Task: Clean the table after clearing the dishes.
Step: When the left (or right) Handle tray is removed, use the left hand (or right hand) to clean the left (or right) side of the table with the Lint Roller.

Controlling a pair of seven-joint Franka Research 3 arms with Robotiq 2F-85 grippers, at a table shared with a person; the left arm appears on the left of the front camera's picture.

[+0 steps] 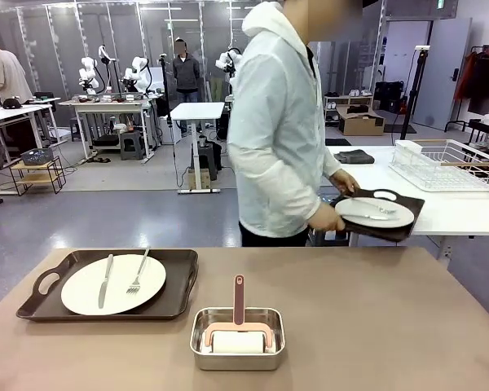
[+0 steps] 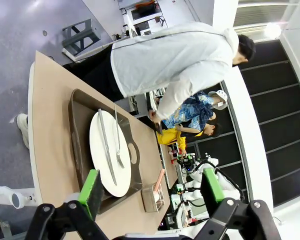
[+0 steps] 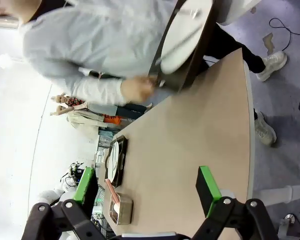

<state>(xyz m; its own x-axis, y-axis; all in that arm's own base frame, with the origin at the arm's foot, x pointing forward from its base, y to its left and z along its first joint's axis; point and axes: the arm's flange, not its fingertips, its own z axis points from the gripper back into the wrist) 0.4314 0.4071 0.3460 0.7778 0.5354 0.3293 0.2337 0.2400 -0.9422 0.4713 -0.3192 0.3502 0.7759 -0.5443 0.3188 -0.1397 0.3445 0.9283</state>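
On the brown-beige table [image 1: 375,326], at its left, a dark brown tray [image 1: 179,285] carries a white plate [image 1: 114,285] with a knife and fork; the same plate [image 2: 102,150] lies beyond my left gripper [image 2: 151,187], which is open and holds nothing. A person in a white hooded jacket carries a second tray [image 1: 395,232] with a plate [image 1: 375,212] away from the table's far right side, toward a white table. That carried plate [image 3: 182,37] shows high in the right wrist view. My right gripper [image 3: 147,187] hangs open above the bare table [image 3: 200,135].
A small steel pan [image 1: 237,338] with a pink-handled roller [image 1: 239,314] stands at the table's front middle. A white wire rack [image 1: 448,163] sits on the white table behind the person. Other tables, arms and people stand farther back.
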